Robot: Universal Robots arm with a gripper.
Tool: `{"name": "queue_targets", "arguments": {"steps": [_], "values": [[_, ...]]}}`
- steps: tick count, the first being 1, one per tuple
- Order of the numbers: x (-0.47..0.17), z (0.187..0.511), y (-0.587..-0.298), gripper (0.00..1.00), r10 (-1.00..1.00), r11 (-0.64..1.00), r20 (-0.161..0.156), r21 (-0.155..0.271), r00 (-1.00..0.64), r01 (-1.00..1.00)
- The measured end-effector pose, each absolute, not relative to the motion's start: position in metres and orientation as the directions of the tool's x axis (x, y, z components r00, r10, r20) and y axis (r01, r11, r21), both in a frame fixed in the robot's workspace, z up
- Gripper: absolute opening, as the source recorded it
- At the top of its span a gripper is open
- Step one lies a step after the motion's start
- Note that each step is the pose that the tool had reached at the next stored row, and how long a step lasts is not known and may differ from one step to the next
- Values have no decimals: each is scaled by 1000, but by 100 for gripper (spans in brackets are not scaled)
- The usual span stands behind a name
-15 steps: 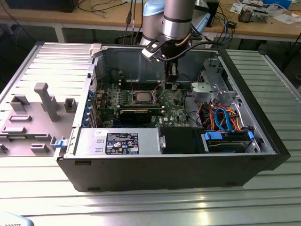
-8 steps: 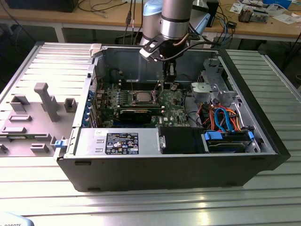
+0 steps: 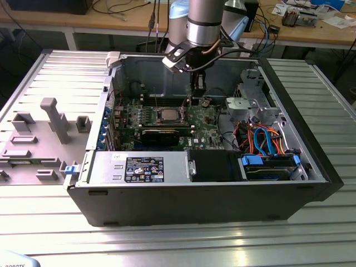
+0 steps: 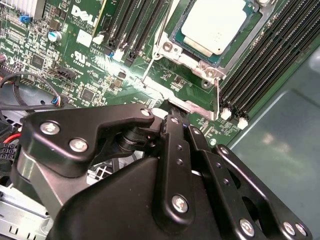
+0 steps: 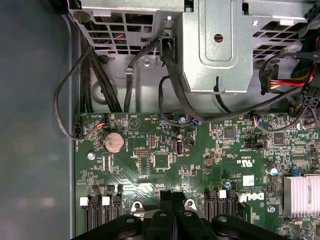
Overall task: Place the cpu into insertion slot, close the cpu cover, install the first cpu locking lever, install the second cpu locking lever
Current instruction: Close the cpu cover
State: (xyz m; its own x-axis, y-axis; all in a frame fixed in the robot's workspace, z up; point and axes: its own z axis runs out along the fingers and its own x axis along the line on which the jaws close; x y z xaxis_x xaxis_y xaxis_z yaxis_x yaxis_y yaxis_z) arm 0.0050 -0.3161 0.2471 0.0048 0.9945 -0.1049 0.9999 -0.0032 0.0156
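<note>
Your arm reaches down into the open computer case (image 3: 194, 206), which stands on the ribbed metal desk (image 3: 167, 245). Your gripper (image 3: 197, 89) hangs low over the motherboard (image 5: 150, 150), just beside the socket, on the exterior view's right of it.

The cpu (image 4: 216, 25) lies flat in the socket, silver top up, with rows of black memory slots (image 4: 265, 60) on either side of it. The cpu cover (image 4: 194, 106) is not down. In the second wrist view it stands tilted up from the socket's edge, and you see green board through its window.

Your jaws are drawn narrow, with the two black tips almost together in the first wrist view, and they meet the cover's raised free edge. You cannot tell whether that thin edge is pinched between them or only touched.

In the first wrist view you look past the jaws at a round coin battery (image 5: 113, 142) on the board and a finned heat sink (image 5: 300, 195). A grey metal drive cage (image 5: 220, 50) stands beyond the board, with black cables running under it.

In the exterior view, blue and orange cables (image 3: 267, 139) lie inside the case toward that view's right. A grey moulded tray (image 3: 39, 139) rests on the desk just beside the case on that view's left.
</note>
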Motion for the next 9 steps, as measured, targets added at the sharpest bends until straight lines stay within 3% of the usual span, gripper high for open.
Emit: {"name": "queue_targets", "arguments": {"steps": [9], "values": [[-2,247,-316,11,994,-3,-105,16,5,1000]]}}
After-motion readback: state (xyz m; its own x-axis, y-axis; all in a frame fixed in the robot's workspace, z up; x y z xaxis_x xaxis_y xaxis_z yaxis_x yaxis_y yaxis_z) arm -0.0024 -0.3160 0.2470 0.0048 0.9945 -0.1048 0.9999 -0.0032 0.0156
